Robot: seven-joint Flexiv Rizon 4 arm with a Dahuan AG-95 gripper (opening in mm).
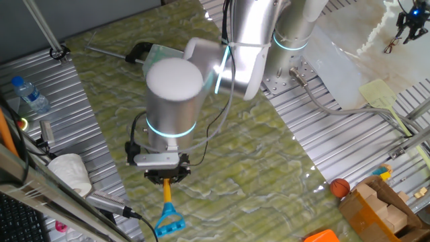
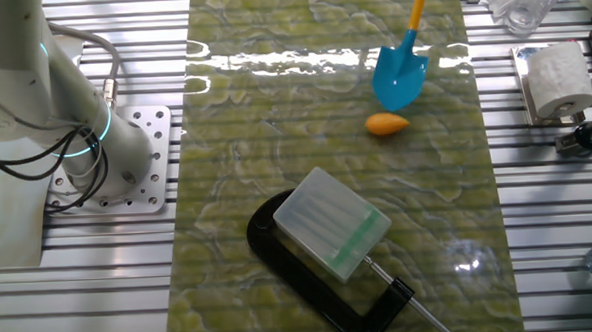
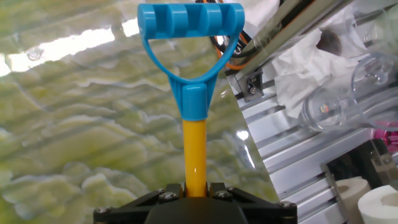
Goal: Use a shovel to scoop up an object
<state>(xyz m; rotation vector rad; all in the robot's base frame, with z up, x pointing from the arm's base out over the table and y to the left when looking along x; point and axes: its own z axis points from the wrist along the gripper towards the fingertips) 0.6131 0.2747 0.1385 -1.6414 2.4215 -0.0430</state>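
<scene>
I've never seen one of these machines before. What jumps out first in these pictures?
A big silver arm with glowing rings leans over a green marbled table. Its hand is clamped on the yellow shaft of a toy shovel, whose bright blue blade hangs just beside a small orange-yellow lump. Nearer the other fixed camera sits a black clamp holding a pale box.

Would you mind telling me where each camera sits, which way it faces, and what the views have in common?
One fixed view: high above the arm, looking down; big arm joints fill it, the gripper clamps the shovel.
The other fixed view: high on the opposite side, facing the shovel's blade and the object; only the arm's base shows.
Hand view: on the hand, looking along the shaft to the D-handle; only the gripper's dark body shows.
Shared: all three show the shovel and the green mat.
</scene>
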